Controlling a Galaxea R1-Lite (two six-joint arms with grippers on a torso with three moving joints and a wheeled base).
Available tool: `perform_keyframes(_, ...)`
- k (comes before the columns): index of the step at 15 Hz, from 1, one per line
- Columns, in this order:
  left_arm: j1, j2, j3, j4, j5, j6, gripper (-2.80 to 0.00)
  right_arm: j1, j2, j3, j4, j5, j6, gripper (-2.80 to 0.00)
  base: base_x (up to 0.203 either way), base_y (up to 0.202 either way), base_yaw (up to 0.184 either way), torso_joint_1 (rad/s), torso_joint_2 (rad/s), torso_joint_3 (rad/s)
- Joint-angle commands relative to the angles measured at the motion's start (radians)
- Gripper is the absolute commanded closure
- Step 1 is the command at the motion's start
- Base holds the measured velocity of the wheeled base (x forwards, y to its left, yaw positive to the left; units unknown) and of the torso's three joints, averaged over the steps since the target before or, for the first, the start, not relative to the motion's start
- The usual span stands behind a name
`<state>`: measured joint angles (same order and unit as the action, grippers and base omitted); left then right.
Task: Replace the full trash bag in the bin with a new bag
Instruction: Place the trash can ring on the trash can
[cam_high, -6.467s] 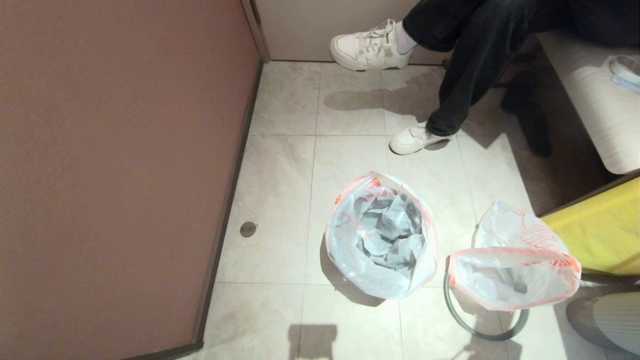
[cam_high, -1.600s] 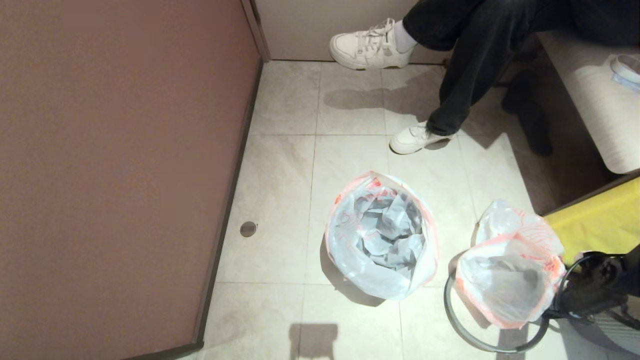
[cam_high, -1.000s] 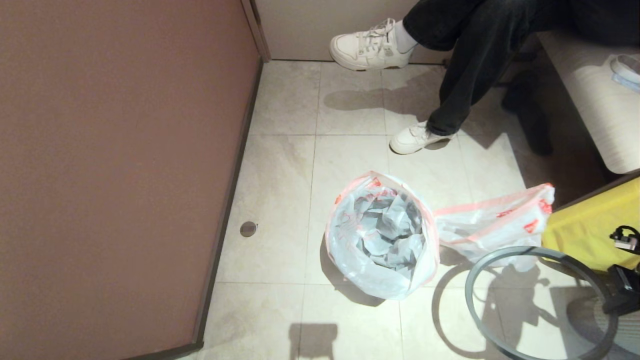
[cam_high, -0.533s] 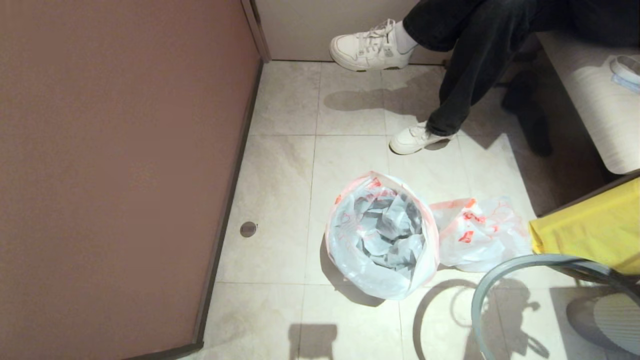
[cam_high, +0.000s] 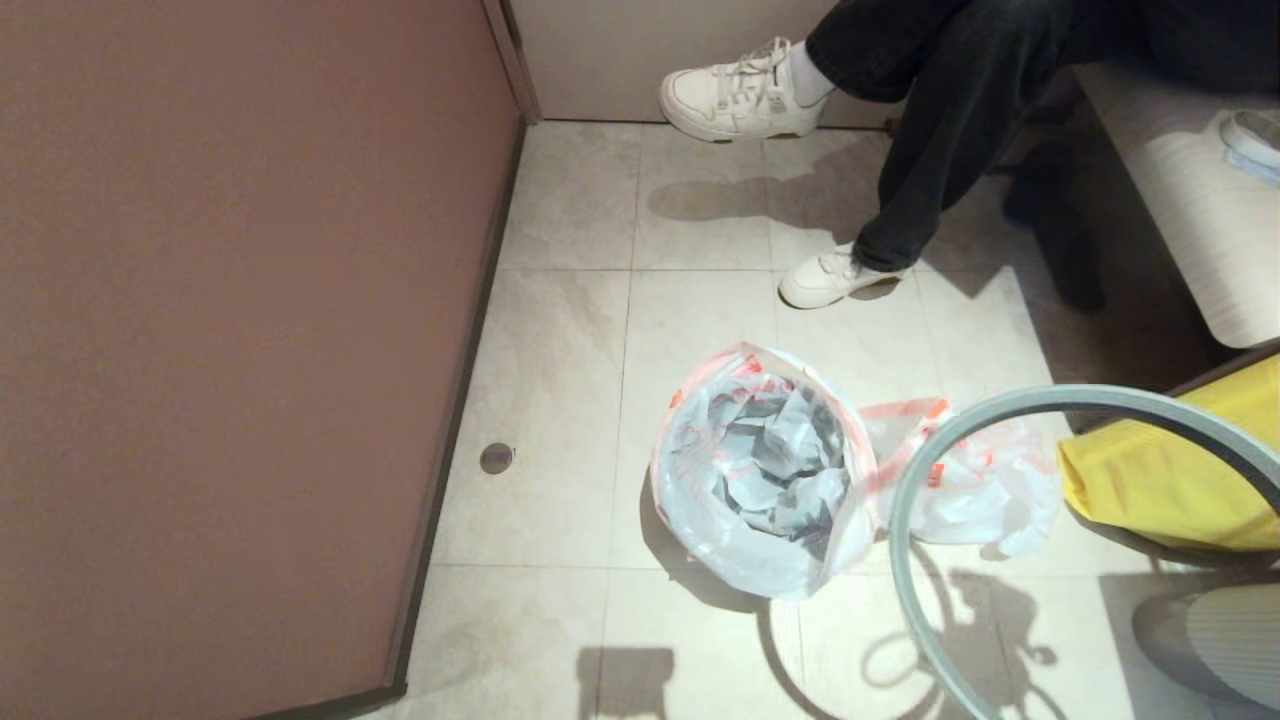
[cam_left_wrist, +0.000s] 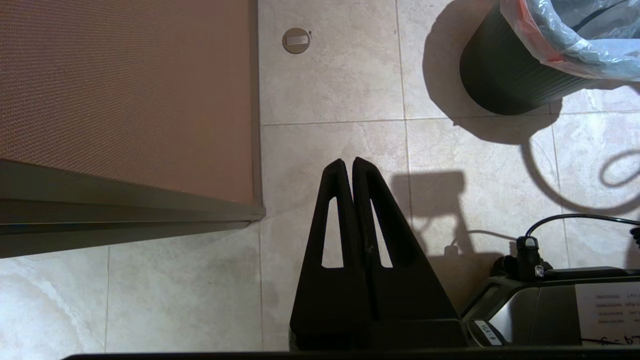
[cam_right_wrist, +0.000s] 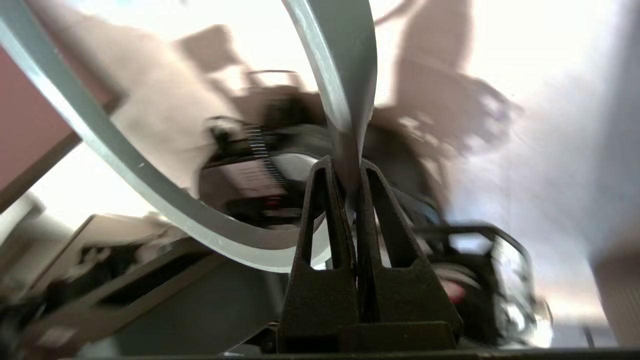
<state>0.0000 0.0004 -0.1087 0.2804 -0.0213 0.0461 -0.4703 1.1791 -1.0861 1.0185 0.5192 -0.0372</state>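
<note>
The bin (cam_left_wrist: 505, 85), a small round dark tub, stands on the tiled floor. The new bag (cam_high: 765, 470), thin whitish film with a pink-red edge, lines it and hides it in the head view. Just right of it the full trash bag (cam_high: 975, 490) lies slumped on the floor, red print showing. The bin's thin grey hoop (cam_high: 1060, 398) hangs in the air over that bag. My right gripper (cam_right_wrist: 348, 167) is shut on the hoop (cam_right_wrist: 345, 75) and is out of the head view. My left gripper (cam_left_wrist: 348, 162) is shut and empty, parked over bare tiles.
A seated person's legs and white sneakers (cam_high: 740, 90) (cam_high: 825, 275) are beyond the bin. A brown partition (cam_high: 250, 350) runs along the left. A yellow object (cam_high: 1170, 480) and a bench (cam_high: 1180, 190) are at right. A floor drain (cam_high: 496, 458) is left of the bin.
The bag slipped off the hoop onto the floor beside the bin. The hoop, held by my right gripper, has swung left, now overlapping the floor bag.
</note>
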Motion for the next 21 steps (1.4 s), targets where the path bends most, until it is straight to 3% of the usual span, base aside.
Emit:
perform_keyframes(1,0.0,0.0,0.0,0.002,0.0,0.0,0.0,0.097,-0.031,-0.011,-0.03,0.024,0.047,0.0,0.0,0.0,0.0,0.0,0.0,0.0)
perform_keyframes(4,0.0,0.0,0.0,0.002,0.0,0.0,0.0,0.35,0.035,-0.004,-0.228,0.023,0.273,0.0,0.0,0.0,0.0,0.0,0.0,0.0)
perform_keyframes(7,0.0,0.0,0.0,0.002,0.0,0.0,0.0,0.538,0.211,0.022,-0.436,-0.056,0.389,0.0,0.0,0.0,0.0,0.0,0.0,0.0)
perform_keyframes(12,0.0,0.0,0.0,0.002,0.0,0.0,0.0,0.683,0.55,0.026,-0.719,-0.343,0.396,0.0,0.0,0.0,0.0,0.0,0.0,0.0)
perform_keyframes(15,0.0,0.0,0.0,0.002,0.0,0.0,0.0,0.785,0.727,0.041,-0.941,-0.369,0.391,0.0,0.0,0.0,0.0,0.0,0.0,0.0)
perform_keyframes(17,0.0,0.0,0.0,0.002,0.0,0.0,0.0,0.831,0.802,0.041,-1.1,-0.373,0.446,0.0,0.0,0.0,0.0,0.0,0.0,0.0)
perform_keyframes(18,0.0,0.0,0.0,0.002,0.0,0.0,0.0,0.84,0.801,0.04,-1.147,-0.371,0.483,0.0,0.0,0.0,0.0,0.0,0.0,0.0)
perform_keyframes(21,0.0,0.0,0.0,0.002,-0.001,0.0,0.0,0.859,0.778,0.035,-1.153,-0.369,0.494,0.0,0.0,0.0,0.0,0.0,0.0,0.0)
